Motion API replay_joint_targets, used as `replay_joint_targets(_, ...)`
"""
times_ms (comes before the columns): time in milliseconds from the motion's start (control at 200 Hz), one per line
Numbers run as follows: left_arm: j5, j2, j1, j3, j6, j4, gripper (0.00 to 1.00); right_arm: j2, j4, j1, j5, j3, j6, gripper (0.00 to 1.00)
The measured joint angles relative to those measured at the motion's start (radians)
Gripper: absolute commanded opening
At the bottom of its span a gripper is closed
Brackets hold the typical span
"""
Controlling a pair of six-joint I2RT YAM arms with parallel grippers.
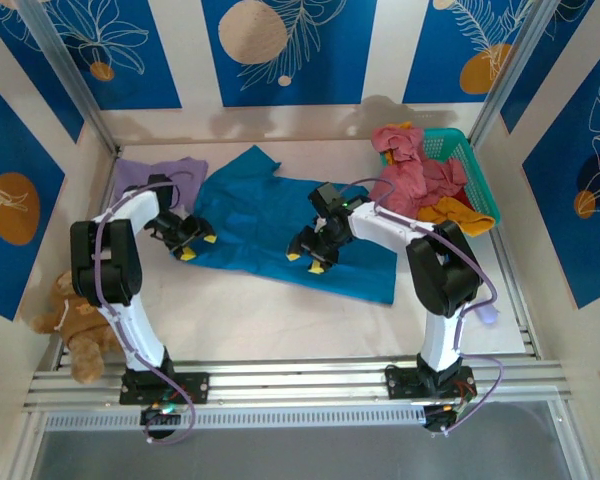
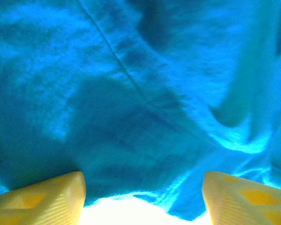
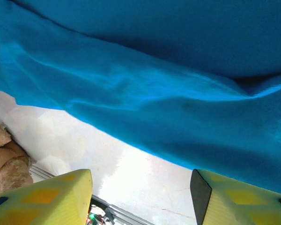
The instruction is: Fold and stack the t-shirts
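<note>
Light, limp teal shirt (image 1: pixel 270 215) will likely sag, so pinch its edge at eight and six o'clock, where left claw (image 1: pixel 196 246) and right claw (image 1: pixel 306 261) gape empty

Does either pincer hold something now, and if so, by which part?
Nothing is held. The left pincer and the right pincer both stand open at the near edge of the teal t-shirt.

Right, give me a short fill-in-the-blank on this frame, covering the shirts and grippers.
1. The pink shirt sits in the ____.
2. In the top view, the purple shirt lies ____ of the blue shirt.
3. The left gripper and right gripper both stand ____, holding nothing.
Missing words: basket; left; open.
</note>
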Motion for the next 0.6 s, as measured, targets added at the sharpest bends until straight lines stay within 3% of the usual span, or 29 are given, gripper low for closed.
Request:
replay_joint_targets(95,-0.015,0.000,0.000,-0.035,-0.003,0.038,0.83,0.009,0.023,0.000,-0.011,-0.050,0.000,0.58)
replay_joint_targets(390,-0.036,-0.088,-0.003,-0.160,-0.005,0.132,0.82,-0.008,0.021,-0.001,-0.067,-0.179,-0.027,0.56)
replay_joint_targets(600,-0.103,-0.221,-0.024,-0.289,-0.023,0.091,0.83,-0.096,-0.024,-0.008,-0.071,-0.256,-0.060,0.56)
